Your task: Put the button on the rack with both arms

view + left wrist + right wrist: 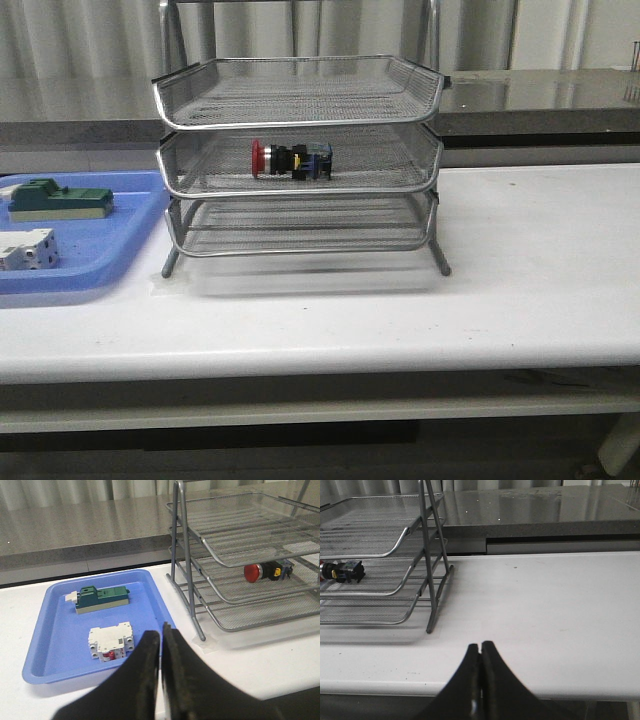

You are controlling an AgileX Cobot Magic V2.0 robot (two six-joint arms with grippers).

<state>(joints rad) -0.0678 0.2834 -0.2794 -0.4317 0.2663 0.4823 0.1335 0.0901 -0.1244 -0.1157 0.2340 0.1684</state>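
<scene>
The button (pixel 291 159), with red head, black body and blue-and-yellow rear block, lies on its side in the middle tier of the silver wire rack (pixel 300 118). It also shows in the left wrist view (pixel 267 571) and the right wrist view (pixel 342 571). The rack shows there too (pixel 235 555) (pixel 385 580). My left gripper (pixel 161 632) is shut and empty, near the table's front edge by the blue tray. My right gripper (pixel 481 647) is shut and empty, above the table's front edge, to the right of the rack. Neither arm shows in the front view.
A flat blue tray (pixel 130 250) (pixel 40 645) at the left holds a green block (pixel 58 199) (pixel 102 599) and a white breaker-like block (pixel 27 249) (pixel 110 641). A grey counter (pixel 540 95) runs behind the white table (pixel 520 260).
</scene>
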